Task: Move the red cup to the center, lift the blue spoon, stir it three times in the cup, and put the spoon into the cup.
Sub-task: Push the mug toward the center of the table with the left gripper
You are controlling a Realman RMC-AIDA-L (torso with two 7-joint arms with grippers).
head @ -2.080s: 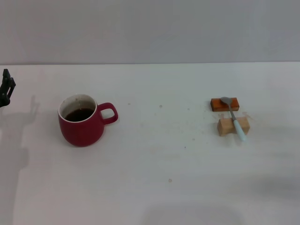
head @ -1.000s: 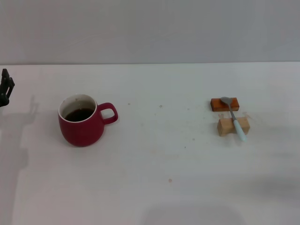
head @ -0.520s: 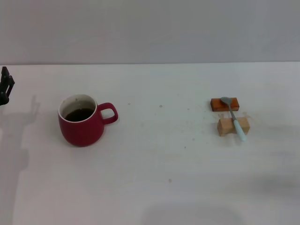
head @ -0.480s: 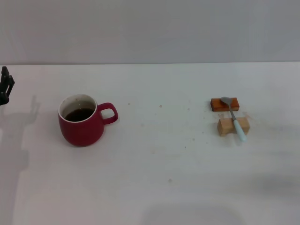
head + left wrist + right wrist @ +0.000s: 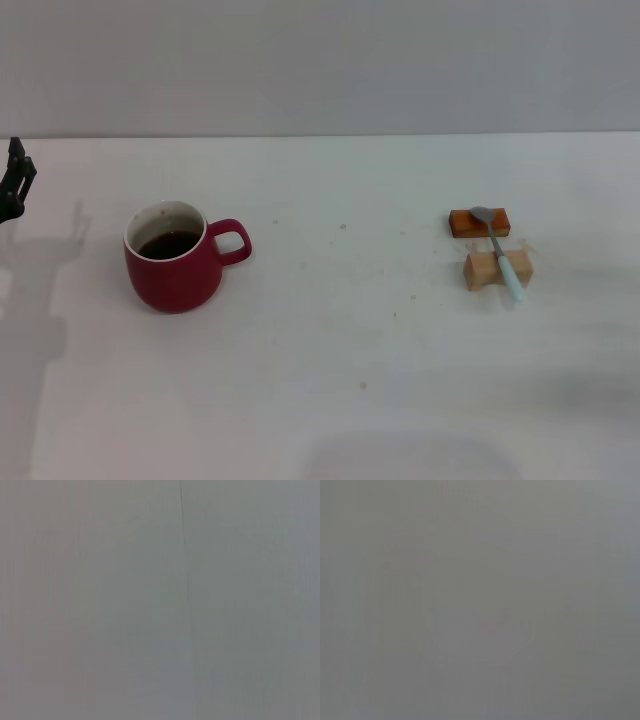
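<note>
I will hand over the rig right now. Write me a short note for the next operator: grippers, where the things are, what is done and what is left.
Left gripper: at the table's far left edge, away from the red cup, holding nothing.
Right gripper: not in view.
Red cup: on the left side of the table, upright, handle pointing right, dark liquid inside.
Blue spoon: on the right, lying across the orange block and the tan block.
Done: nothing.
Left: move cup to center, lift spoon, stir three times, put spoon into cup.
</note>
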